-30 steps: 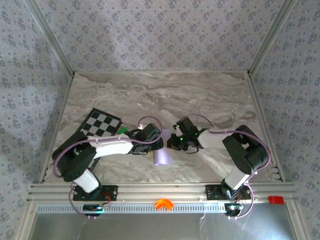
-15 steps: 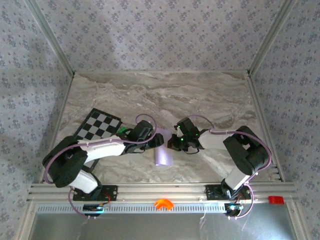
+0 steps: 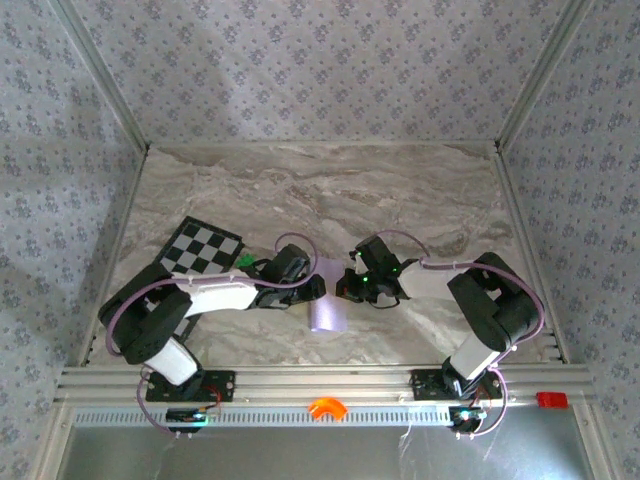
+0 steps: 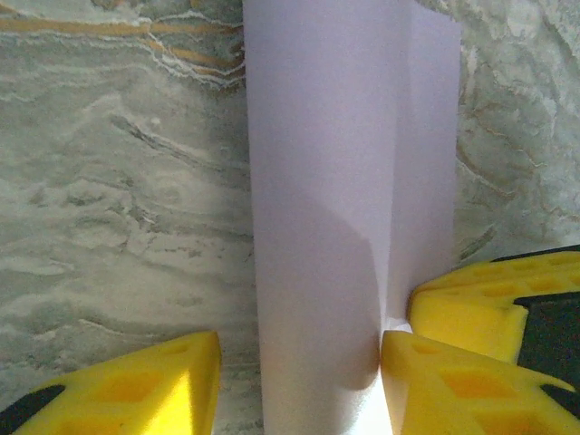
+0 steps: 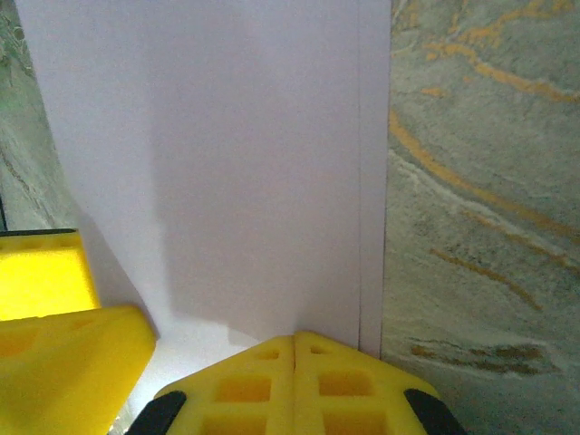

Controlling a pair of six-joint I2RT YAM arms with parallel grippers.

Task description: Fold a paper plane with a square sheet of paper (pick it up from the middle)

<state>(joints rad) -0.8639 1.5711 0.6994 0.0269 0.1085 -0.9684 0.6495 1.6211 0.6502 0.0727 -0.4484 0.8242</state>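
Observation:
The square sheet of paper [image 3: 326, 310], pale lilac and folded into a narrow strip, lies on the marble table [image 3: 420, 190] between the two arms. My left gripper [image 3: 318, 288] is at its left side. In the left wrist view the sheet of paper [image 4: 335, 181] runs between my left gripper's [image 4: 299, 349] parted fingers. The right finger [image 4: 444, 381] touches a raised fold, and the left finger [image 4: 136, 390] stands clear of the edge. My right gripper [image 3: 346, 287] is shut, its joined tips [image 5: 294, 340] resting on the paper [image 5: 208, 163] near a crease. No paper plane shape shows.
A black-and-white checkered board [image 3: 200, 250] lies at the left, with a tiny green block [image 3: 243, 262] by its far right corner. An orange piece [image 3: 325, 407] and a red piece [image 3: 551, 400] sit on the front rail. Patterned walls close in the table.
My left gripper's jaws have narrowed around the paper, and the left arm's elbow swung out and back. The right arm and the paper have stayed put.

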